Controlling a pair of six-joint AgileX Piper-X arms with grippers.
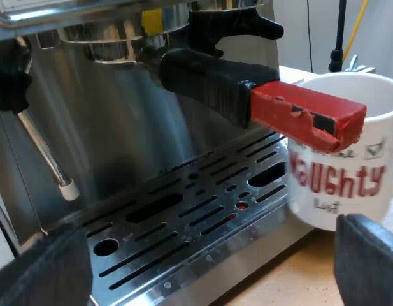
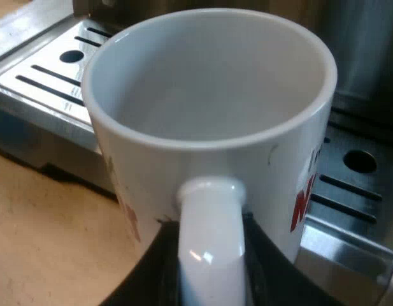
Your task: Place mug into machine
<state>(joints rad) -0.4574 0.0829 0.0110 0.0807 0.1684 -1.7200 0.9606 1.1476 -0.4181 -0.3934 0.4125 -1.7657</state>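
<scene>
right gripper (image 2: 212,271): clamped on mug handle (image 2: 210,204) so the mug (image 2: 209,95) hangs upright | mug: just ahead of my fingers, at the drip tray (image 1: 183,217) edge, probably not set down | left gripper (image 1: 206,264): fingers apart, empty, tray just beyond | obstacle: red-ended handle (image 1: 304,115) juts across the mug's rim; steam wand (image 1: 46,153) well apart

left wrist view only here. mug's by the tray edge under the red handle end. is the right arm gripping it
Observer: Yes, the right gripper has its jaws closed on the mug by its handle.
Operator: anything in the mug
Observer: No, its inside is bare white and empty.
Operator: what's under its handle side
Observer: Wood tabletop; the drip tray lies beyond it.
</scene>
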